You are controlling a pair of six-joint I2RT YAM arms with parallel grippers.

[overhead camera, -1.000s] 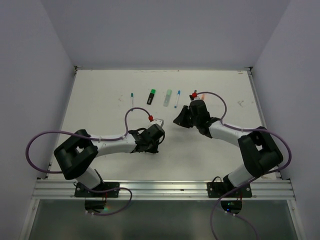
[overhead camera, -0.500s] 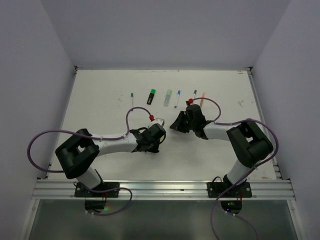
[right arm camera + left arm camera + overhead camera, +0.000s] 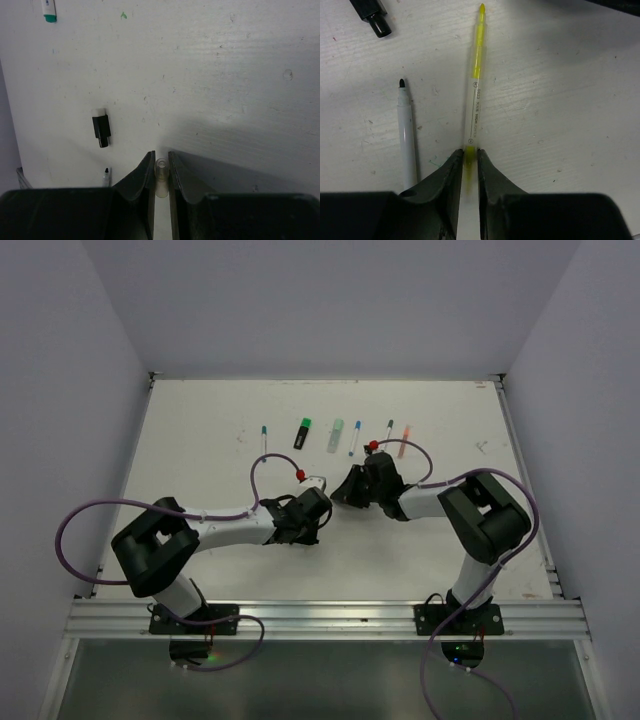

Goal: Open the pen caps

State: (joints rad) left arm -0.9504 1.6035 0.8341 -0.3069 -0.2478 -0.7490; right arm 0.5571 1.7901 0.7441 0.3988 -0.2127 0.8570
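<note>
1. My left arm lies low, stretched toward the right.
2. My left gripper is clamped on a pen.
3. My right arm folds back toward the left.
4. My right gripper is clamped on a cap.
5. The grippers face each other, close together.

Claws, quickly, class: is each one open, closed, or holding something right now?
Left claw: closed on the yellow pen.
Right claw: closed on a clear cap.
</note>
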